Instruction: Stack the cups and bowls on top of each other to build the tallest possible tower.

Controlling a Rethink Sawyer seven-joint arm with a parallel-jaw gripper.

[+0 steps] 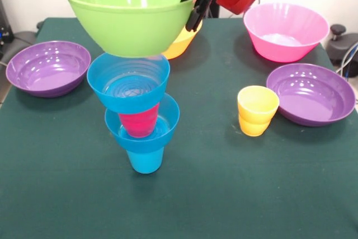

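Nearest item: plain tapered blue plastic cup (145, 159), upright on the dark green cloth-covered table (224, 194), base of the tower (137, 88). Seated on its rim, small glossy blue plastic bowl (142, 131); within that, red plastic cup with a stepped waist (139, 122); upon the red cup, second small blue plastic bowl (128, 87), visibly leaning to the picture's left. Topmost, medium lime green plastic bowl (131, 15), resting on or just above the upper blue bowl; contact cannot be confirmed. Right of the tower and apart from it: yellow plastic cup with a stepped waist (257, 110), upright, just beside a wide shallow purple plastic bowl (311, 93). Matching purple bowl (47, 68) near the left table edge. Farther back: large pink plastic bowl (286, 31); large yellow plastic bowl (182, 43), mostly hidden behind the green one. Red and black gripper (194, 10) reaches down at the green bowl's far right rim, dark fingers (196, 18) appearing to pinch that rim, though how far they are parted cannot be told. Handling, judged: all pieces thin, stiff, very light and slick; rims are the only practical hold, one finger inside and one outside the wall. Light weight means a nudge on release would shift the stack, and the narrow cup footing makes it top-heavy. Yellow cup best taken across its lip or at the waist step.
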